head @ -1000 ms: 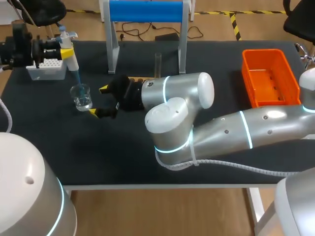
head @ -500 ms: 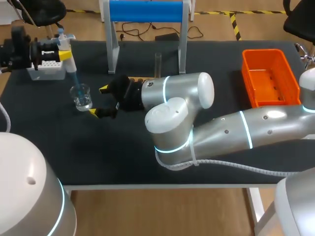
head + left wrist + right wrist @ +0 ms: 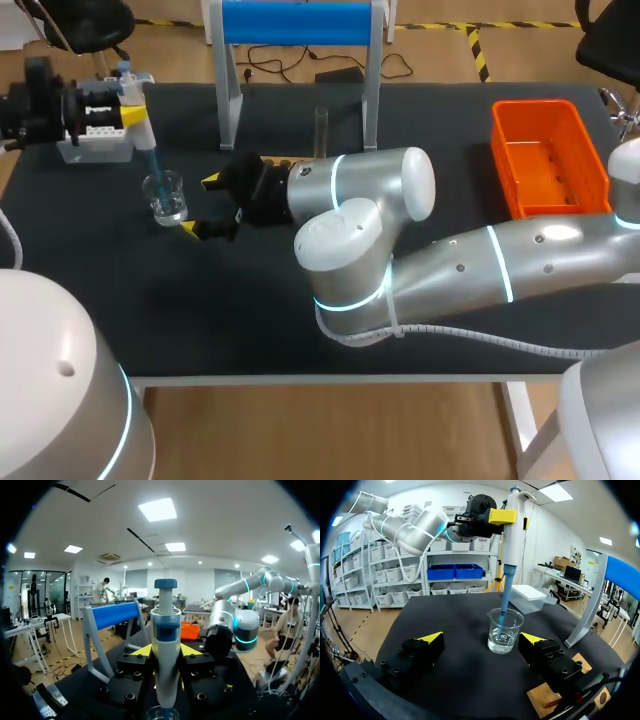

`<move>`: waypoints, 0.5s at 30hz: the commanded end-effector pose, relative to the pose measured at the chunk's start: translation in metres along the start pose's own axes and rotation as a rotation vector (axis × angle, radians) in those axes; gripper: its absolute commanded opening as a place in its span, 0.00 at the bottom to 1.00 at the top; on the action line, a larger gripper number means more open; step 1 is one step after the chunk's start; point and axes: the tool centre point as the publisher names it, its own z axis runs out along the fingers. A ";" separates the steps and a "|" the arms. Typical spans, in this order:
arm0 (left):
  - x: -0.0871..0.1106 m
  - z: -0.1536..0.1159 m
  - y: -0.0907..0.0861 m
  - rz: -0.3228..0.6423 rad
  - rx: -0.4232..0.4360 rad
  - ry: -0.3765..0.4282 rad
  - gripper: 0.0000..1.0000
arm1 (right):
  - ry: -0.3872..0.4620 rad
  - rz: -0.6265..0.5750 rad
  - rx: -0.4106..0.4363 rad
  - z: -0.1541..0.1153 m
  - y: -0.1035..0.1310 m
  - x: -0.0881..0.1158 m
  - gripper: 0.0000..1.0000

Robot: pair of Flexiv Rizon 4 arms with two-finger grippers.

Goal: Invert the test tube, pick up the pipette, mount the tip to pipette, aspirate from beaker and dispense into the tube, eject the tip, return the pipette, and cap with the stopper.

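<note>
Shows the left end effector [image 3: 165, 652] clenched on a white pipette [image 3: 165, 635], yellow fingertips [image 3: 142, 651] pressing its body from both sides, blue plunger knob at the very top. Holds the pipette upright above the far left part of the dark bench [image 3: 250, 310], with a slim blue tip [image 3: 150, 165] pointing down into a small clear beaker [image 3: 165, 197]. Places the end of the tip inside the beaker's rim, over clear liquid at the bottom. Leaves unclear any contact between tip and liquid. Shows the right end effector [image 3: 482, 638] released, fingers spread wide and lying low over the bench, aimed at the beaker. Sets the beaker just ahead of those open fingers, nearer one finger than the other, gripped by neither. Includes a small wooden block [image 3: 547, 697] beneath one finger's base. Shows the silver right arm [image 3: 450, 270] entering from the right side and stretching past the bench's middle. Further out, shows a white tip box [image 3: 95, 148] just beside the left end effector at the bench's far left edge, a clear test tube [image 3: 321, 128] standing upright near the back, between the legs of a blue-topped frame [image 3: 300, 22], and an orange bin [image 3: 548, 160] well apart at the far right.
</note>
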 end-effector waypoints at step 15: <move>0.000 0.006 0.000 0.001 -0.038 0.001 0.00 | -0.004 0.000 -0.001 0.003 0.000 0.001 1.00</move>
